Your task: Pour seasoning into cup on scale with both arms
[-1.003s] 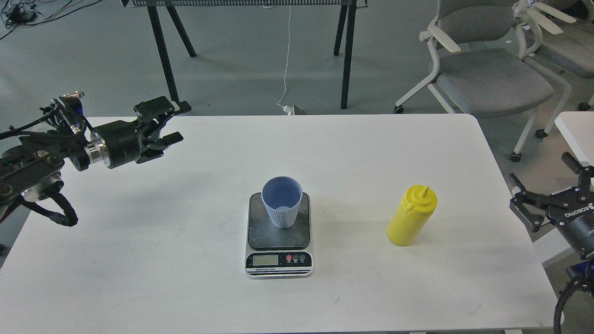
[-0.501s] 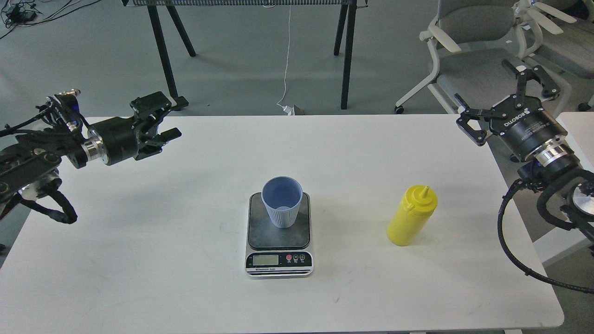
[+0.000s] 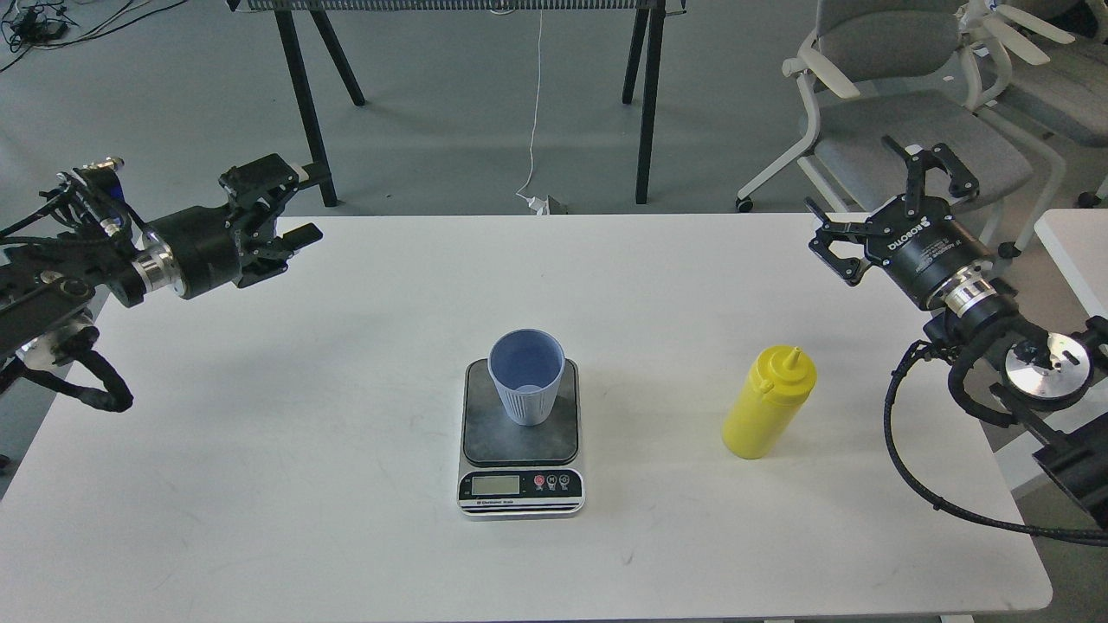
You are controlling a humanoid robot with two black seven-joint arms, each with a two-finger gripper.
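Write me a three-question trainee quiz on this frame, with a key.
1. True or false: the cup stands upright on the scale.
2. Which gripper is nearer the bottle? A) left gripper B) right gripper
3. Fill in: the bottle stands on the table, to the robot's ____ of the scale.

Key
1. True. It sits on the dark platform, mouth up.
2. B. The right gripper hangs open beyond the bottle, apart from it; the left gripper, also open, is over the table's far left corner.
3. Right. It is upright, with nothing gripping it.
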